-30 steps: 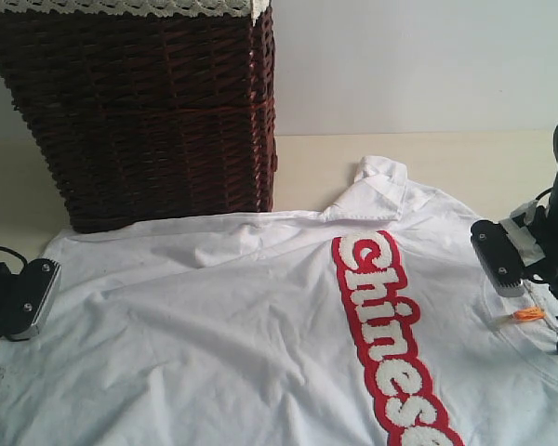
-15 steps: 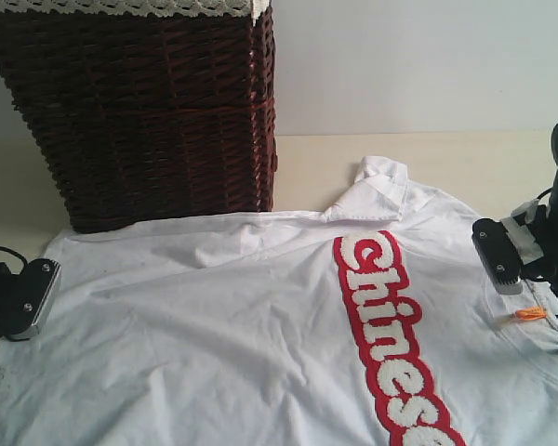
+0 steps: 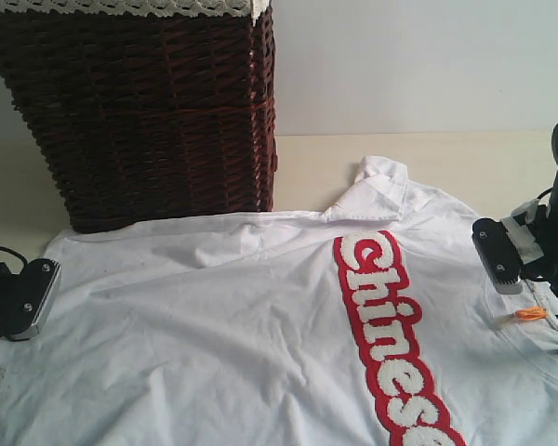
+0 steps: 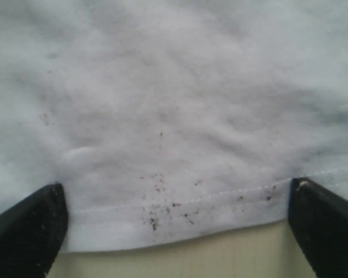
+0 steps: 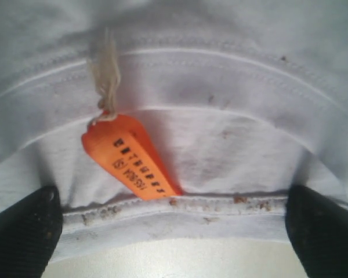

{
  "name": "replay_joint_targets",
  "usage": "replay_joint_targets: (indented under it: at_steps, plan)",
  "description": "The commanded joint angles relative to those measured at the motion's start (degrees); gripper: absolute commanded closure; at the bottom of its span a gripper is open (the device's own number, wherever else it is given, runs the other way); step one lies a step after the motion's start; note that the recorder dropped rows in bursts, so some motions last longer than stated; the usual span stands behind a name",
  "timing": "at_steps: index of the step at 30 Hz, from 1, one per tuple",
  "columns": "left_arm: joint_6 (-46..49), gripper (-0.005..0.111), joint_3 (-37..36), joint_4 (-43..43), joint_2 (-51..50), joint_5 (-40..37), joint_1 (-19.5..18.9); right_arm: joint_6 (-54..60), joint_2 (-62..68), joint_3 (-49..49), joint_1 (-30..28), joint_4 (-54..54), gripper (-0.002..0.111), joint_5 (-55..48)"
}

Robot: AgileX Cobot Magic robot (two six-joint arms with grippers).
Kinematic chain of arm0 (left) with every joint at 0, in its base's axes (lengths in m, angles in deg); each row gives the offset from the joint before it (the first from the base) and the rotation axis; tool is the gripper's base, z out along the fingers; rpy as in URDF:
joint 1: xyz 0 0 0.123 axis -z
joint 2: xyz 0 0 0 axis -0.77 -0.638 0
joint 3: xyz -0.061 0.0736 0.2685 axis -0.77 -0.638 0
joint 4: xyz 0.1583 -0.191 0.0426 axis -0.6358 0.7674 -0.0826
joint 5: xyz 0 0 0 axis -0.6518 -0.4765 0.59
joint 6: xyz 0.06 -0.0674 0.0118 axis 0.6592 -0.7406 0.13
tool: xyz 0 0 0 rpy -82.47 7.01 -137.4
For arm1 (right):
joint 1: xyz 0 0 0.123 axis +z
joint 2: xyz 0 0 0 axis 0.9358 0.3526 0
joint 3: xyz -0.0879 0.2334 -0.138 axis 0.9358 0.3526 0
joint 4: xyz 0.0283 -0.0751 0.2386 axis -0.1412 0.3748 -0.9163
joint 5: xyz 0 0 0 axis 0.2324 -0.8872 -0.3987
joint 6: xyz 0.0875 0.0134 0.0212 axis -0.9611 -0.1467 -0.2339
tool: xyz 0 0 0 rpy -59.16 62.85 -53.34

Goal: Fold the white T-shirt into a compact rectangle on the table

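Tabletop [image 3: 465, 149] carries the white T-shirt [image 3: 214, 325] flat: hem [image 4: 180, 211] lies inside the left tool [image 4: 177, 191], collar [image 5: 220, 204] inside the right tool [image 5: 173, 194], both with jaws apart.

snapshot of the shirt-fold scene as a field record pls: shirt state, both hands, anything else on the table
shirt: white T-shirt spread out on the table, lettering face up
fold progress: none visible
left hand: left hand open, fingers either side of a stretch of the hem, not clamped
right hand: right hand open, at the neckline, orange tag between the fingers, not clamped
other: wicker basket behind the shirt in the exterior view
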Motion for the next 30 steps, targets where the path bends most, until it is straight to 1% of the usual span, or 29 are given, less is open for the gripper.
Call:
replay_joint_targets:
  at_steps: [1,25,26,28,30]
  plan:
    - [-0.4,0.002,-0.8,0.8,-2.4,1.3,-0.1,0.0,1.4,0.4,-0.2,-0.5,0.008,2.2]
    - [-0.4,0.002,-0.8,0.8,-2.4,1.3,-0.1,0.4,1.5,0.4,-0.2,0.0,0.009,4.4]
    - [-0.4,0.002,-0.8,0.8,-2.4,1.3,-0.1,0.5,1.5,0.4,-0.2,0.1,0.010,4.8]
    - [-0.4,0.002,-0.8,0.8,-2.4,1.3,-0.1,0.5,1.8,0.4,-0.2,0.1,0.016,5.3]
    - [-0.4,0.002,-0.8,0.8,-2.4,1.3,-0.1,0.5,2.6,0.4,-0.2,0.2,0.027,5.3]
